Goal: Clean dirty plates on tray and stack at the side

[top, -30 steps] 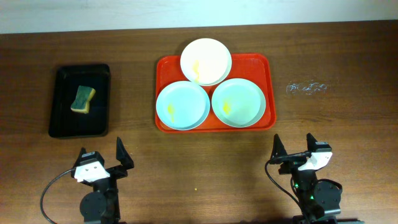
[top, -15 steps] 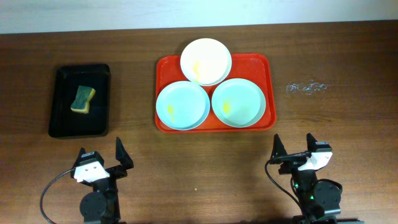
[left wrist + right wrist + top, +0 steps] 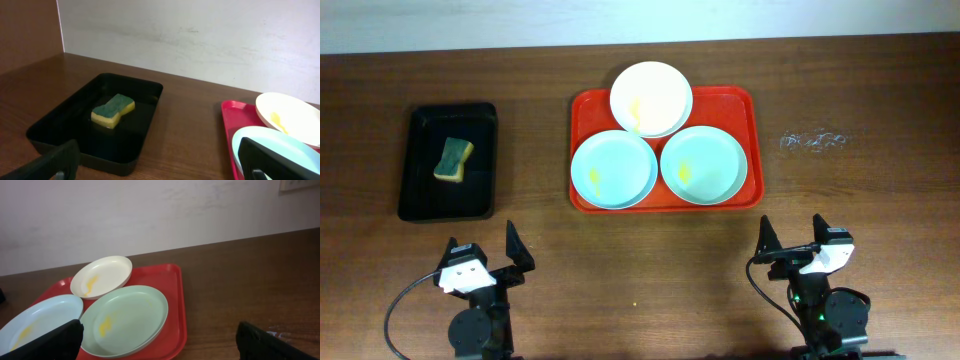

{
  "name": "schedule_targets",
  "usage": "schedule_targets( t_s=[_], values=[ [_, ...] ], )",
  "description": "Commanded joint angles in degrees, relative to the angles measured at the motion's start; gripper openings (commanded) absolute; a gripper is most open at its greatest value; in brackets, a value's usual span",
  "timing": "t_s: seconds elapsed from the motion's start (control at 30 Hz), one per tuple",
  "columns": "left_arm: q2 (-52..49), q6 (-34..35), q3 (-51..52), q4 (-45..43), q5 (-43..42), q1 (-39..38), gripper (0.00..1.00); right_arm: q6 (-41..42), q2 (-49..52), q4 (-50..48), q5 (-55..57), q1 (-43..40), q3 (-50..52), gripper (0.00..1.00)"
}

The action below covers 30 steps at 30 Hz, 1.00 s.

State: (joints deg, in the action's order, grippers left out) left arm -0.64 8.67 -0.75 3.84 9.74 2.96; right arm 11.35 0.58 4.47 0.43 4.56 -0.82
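Plates [image 3: 704,163] well apart from right hand [image 3: 792,230].

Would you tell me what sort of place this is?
Likely a robotics lab bench, not a real kitchen: a brown wooden table against a plain white wall, a red-orange rectangular plastic tray of three smeared round plates, and a yellow-green sponge in a black plastic tray.

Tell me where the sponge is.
In the overhead view, the sponge lies inside the black tray on the robot's left, well left of the red tray.
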Motion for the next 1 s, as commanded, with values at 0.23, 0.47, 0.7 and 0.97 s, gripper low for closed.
schedule_targets(
  t_s=[0.23,0.47,0.7,0.97],
  values=[
    [-0.13,0.48,0.22,-0.09,1.03,-0.20,0.99,-0.39,-0.39,0.17,0.28,0.35,0.50,0.99],
    [-0.13,0.48,0.22,-0.09,1.03,-0.20,0.99,-0.37,-0.39,0.17,0.28,0.35,0.50,0.99],
    [-0.13,0.52,0.22,-0.09,0.87,-0.20,0.99,-0.39,-0.39,0.17,0.28,0.35,0.50,0.99],
    [-0.13,1.16,0.22,-21.20,-39.43,-0.20,0.99,-0.39,-0.39,0.17,0.28,0.35,0.50,0.99]
  ],
)
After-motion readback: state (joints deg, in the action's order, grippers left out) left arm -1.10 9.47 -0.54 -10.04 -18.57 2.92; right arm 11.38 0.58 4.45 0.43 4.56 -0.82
